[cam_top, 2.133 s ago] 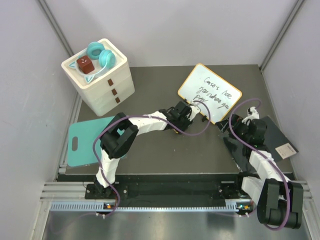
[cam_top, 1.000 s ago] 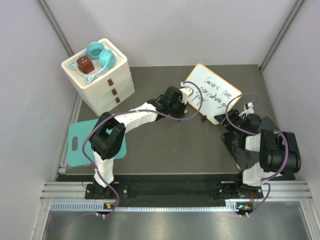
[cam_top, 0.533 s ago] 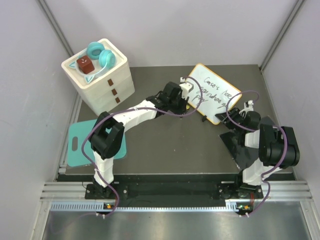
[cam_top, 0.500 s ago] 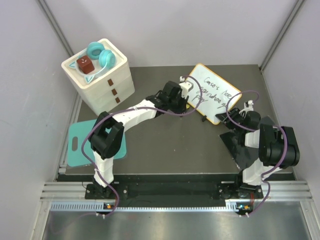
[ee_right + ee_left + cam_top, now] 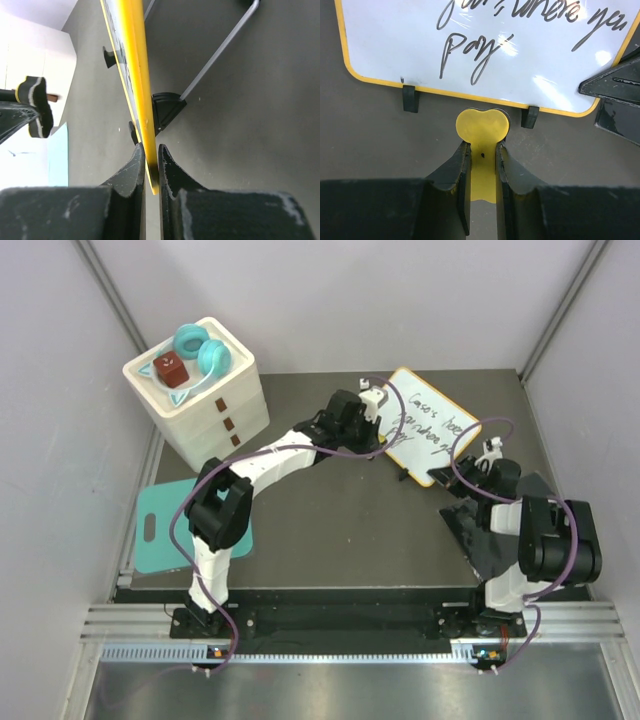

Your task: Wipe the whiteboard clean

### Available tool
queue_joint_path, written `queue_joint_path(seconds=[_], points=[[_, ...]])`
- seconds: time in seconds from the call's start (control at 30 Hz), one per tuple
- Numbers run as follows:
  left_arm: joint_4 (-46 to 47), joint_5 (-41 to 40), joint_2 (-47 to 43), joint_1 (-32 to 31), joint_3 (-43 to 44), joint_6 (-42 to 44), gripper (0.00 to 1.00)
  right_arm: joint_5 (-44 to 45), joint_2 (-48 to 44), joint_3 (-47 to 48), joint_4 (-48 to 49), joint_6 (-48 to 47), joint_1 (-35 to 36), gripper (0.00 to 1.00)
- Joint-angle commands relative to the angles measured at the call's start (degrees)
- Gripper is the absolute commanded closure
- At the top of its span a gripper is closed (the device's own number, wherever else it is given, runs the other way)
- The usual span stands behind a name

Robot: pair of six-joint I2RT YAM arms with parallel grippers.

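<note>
whiteboard (image 5: 432,435): 1 o'clock on the table (image 5: 330,540), standing on its black feet (image 5: 409,98), writing all there. Likely risk: eraser pressure tips or pivots it, since only one thin edge is pinched. Long axis runs 10-to-4 o'clock; face looks toward 7 o'clock (leaning back).
right gripper (image 5: 151,150): narrow, clamped on the board's 4 o'clock edge.
left gripper (image 5: 482,150): closed on the eraser.
eraser (image 5: 482,127): near the lower edge, not on the white face.

Top camera looks down from afar. Left wrist camera, close behind its fingers (image 5: 451,175), faces the whiteboard (image 5: 395,45) front just ahead; right wrist camera sights along its edge.
</note>
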Motion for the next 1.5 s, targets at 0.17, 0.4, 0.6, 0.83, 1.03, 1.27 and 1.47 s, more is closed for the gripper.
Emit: queue_joint_path(seconds=[0.17,0.4,0.6,0.83,1.03,1.27,1.47], points=[[3.0,1.9,1.1,0.2,3.1,-2.3,1.00,4.7,-5.8,-2.8,-15.4,-4.8,-0.6,1.00],[4.0,1.1,1.8,0.2,4.0,-3.9,1.00,4.0,-9.9,-6.6,-17.6,-5.6,-0.3,1.00],[3.7,1.4,3.7,0.2,6.1,-4.5,1.00,7.4,-14.6,-7.9,-21.8,-6.5,3.1,1.00],[6.8,-3.1,6.7,0.1,8.7,-6.4,1.00,8.5,-12.5,-6.2,-22.3,-6.9,4.1,1.00],[9.9,-5.0,11.0,0.0,12.4,-6.8,1.00,8.1,-10.7,-5.0,-22.9,-7.3,4.1,1.00],[12.7,-4.0,18.8,-0.7,17.7,-7.2,1.00,8.3,-10.3,-4.6,-23.5,-7.4,4.1,1.00],[13.6,-2.7,23.2,-1.3,18.7,-7.2,1.00,7.9,-10.0,-4.4,-23.6,-7.7,4.1,1.00]])
